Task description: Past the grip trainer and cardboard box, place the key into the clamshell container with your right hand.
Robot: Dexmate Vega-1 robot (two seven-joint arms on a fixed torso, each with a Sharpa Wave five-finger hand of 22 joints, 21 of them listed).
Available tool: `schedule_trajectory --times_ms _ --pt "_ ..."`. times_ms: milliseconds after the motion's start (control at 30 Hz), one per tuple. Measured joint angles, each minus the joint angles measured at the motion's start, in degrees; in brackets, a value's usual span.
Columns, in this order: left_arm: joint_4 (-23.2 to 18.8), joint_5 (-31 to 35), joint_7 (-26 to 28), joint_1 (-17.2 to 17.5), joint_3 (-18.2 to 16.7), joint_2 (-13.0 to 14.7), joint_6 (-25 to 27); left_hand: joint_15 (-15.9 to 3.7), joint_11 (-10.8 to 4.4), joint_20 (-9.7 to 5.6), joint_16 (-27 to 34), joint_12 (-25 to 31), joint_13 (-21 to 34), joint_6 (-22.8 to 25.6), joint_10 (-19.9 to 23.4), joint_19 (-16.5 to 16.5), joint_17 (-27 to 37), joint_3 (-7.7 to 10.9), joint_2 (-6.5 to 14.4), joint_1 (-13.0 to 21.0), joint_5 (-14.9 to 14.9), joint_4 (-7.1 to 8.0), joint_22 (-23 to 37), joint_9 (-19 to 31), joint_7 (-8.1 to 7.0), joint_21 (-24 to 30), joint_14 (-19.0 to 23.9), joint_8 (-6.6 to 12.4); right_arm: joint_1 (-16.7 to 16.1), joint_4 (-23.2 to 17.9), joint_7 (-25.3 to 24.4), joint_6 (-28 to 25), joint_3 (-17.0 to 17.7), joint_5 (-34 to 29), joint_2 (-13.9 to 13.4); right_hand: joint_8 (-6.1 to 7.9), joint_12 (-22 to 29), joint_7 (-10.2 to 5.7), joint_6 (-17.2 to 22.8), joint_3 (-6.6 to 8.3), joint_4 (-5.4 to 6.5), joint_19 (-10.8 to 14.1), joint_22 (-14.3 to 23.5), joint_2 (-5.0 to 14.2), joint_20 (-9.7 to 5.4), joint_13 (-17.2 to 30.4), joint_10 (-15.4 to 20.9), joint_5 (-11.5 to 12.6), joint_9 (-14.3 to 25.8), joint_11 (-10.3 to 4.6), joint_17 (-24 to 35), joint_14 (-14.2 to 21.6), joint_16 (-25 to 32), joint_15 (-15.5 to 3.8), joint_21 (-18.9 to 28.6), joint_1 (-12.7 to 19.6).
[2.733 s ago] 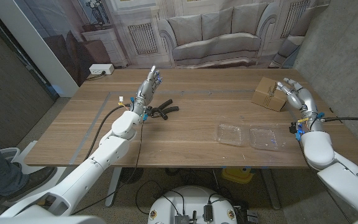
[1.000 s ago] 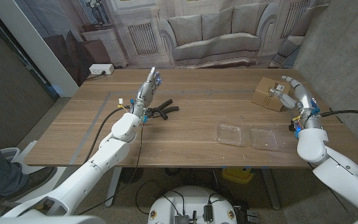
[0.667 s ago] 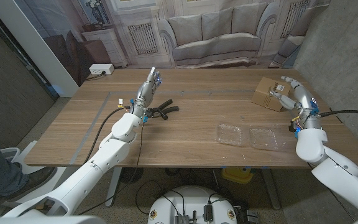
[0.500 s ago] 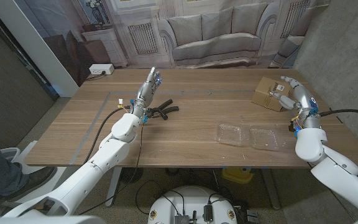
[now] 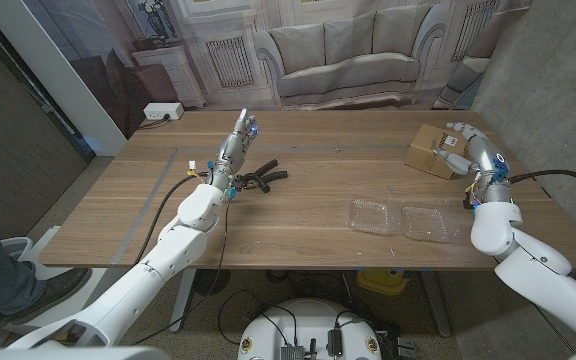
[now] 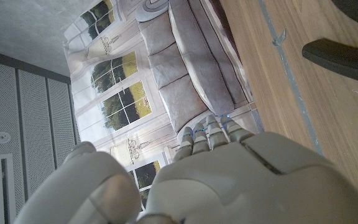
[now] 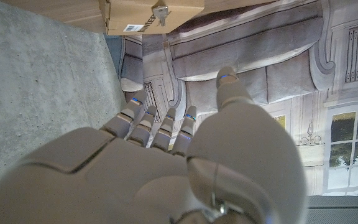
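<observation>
Key (image 7: 161, 12): lies on the cardboard box (image 5: 430, 150), upper right of the head view. Right hand (image 5: 461, 146): just beside the box, fingers spread, empty, likely poised to grasp. Clamshell container (image 5: 404, 219): open on the table, lower right, awaiting deposit. Left hand (image 5: 240, 134): upright by the grip trainer (image 5: 257, 179), fingers together, idle.

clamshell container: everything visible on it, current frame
The clamshell container is clear thin plastic, lying fully open on the wooden table as two shallow, rounded-square halves side by side, joined at the middle. It sits near the table's front edge, toward the robot's right side. Both halves look empty. Nothing touches it; the right hand is up by the cardboard box.
</observation>
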Motion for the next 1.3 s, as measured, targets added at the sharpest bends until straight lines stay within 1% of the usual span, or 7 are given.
schedule_trajectory --times_ms 367,467,500,700,1067,1100,1300 --pt "-0.65 -0.04 0.23 0.81 -0.34 0.4 -0.33 0.05 -0.03 0.0 0.0 0.0 0.0 0.22 0.21 0.0 0.0 -0.23 0.0 0.0 0.0 0.24 -0.01 0.0 -0.23 0.0 0.05 0.0 2.55 0.19 -0.84 -4.5 -3.3 -2.39 -0.9 0.37 -0.55 -1.17 1.99 -0.78 0.77 0.0 -0.01 0.45 0.0 0.0 -1.95 0.0 -0.01 -0.71 0.14 -0.84 0.0 -0.21 -0.7 0.45" --pt "-0.73 -0.04 0.23 0.98 -0.4 0.48 -0.33 0.05 -0.12 0.0 0.0 0.0 0.0 0.22 0.29 0.0 0.0 -0.23 0.0 0.0 0.0 0.24 -0.01 0.0 -0.23 0.0 0.05 0.0 2.55 0.19 -1.04 -5.87 -3.3 -3.06 -0.9 0.37 -0.55 -1.28 2.1 -0.95 0.94 0.0 -0.01 0.37 0.0 0.0 -2.47 0.0 -0.01 -0.78 0.14 -0.93 0.0 -0.3 -1.04 0.99" --pt "-0.75 -0.04 0.23 1.05 -0.43 0.5 -0.33 0.05 -0.12 0.0 0.0 0.0 0.0 0.22 0.29 0.0 0.0 -0.24 0.0 0.0 0.0 0.24 -0.01 0.0 -0.23 0.0 0.05 0.0 4.31 0.46 -1.11 -6.52 -5.5 -3.31 -1.51 0.37 -0.55 -1.2 2.47 -1.01 1.0 0.0 -0.01 0.4 0.0 0.0 -2.56 0.0 -0.01 -0.71 0.14 -1.15 0.0 -0.08 -1.18 0.98" --pt "-0.78 -0.11 0.39 1.22 -0.53 0.54 -0.4 0.05 -0.12 0.0 0.0 0.0 0.0 0.21 0.29 0.0 0.0 -0.46 0.0 0.0 0.0 0.01 -0.01 0.0 -0.22 0.0 0.04 0.0 4.98 0.54 -1.12 -8.52 -6.29 -3.79 -1.73 0.37 -0.99 -1.18 2.61 -1.19 1.18 -0.24 -0.01 0.91 0.24 0.0 -3.71 0.0 -0.01 -1.04 0.13 -1.82 0.0 -0.24 -1.52 1.5" --pt "-0.42 -0.13 0.42 1.25 -0.6 0.27 -0.8 0.05 -0.12 0.0 -0.44 -0.31 0.0 0.2 0.29 0.0 0.0 -0.7 -0.17 -0.17 0.0 0.26 -0.01 0.0 -0.21 0.0 0.04 0.0 6.53 0.73 -1.17 -12.92 -8.07 -4.92 -2.37 0.37 -0.99 -1.3 3.36 -1.66 1.15 -0.65 -0.02 1.54 0.0 0.0 -4.94 0.0 -0.01 -0.99 -0.01 -2.58 -0.44 -0.08 -2.15 2.13" --pt "-0.38 -0.14 0.42 1.24 -0.59 0.22 -1.03 0.05 -0.12 0.0 -0.44 -0.31 0.0 0.2 0.29 0.0 0.0 -0.7 -0.17 -0.17 0.0 0.26 -0.01 0.0 -0.21 -0.18 0.04 0.0 7.61 1.08 -1.26 -13.46 -9.46 -5.06 -2.82 0.37 -0.99 -1.39 3.45 -1.66 1.15 -0.65 -0.02 1.66 0.0 0.0 -5.01 0.0 -0.01 -0.91 -0.02 -2.67 -0.44 0.01 -2.15 2.26" --pt "-0.32 -0.05 0.62 1.24 -0.65 0.07 -1.2 0.26 -0.12 0.0 -0.44 -0.31 0.0 0.41 0.28 0.0 0.0 -0.79 -0.17 -0.17 0.0 0.35 -0.01 0.14 0.01 -0.35 -0.17 0.0 8.48 1.48 -1.44 -15.38 -10.7 -5.53 -3.21 0.37 -0.99 -1.28 3.94 -2.14 1.15 -0.97 -0.02 1.37 0.32 0.0 -6.03 0.0 -0.01 -0.5 -0.02 -3.5 -0.44 -0.21 -2.65 3.03"
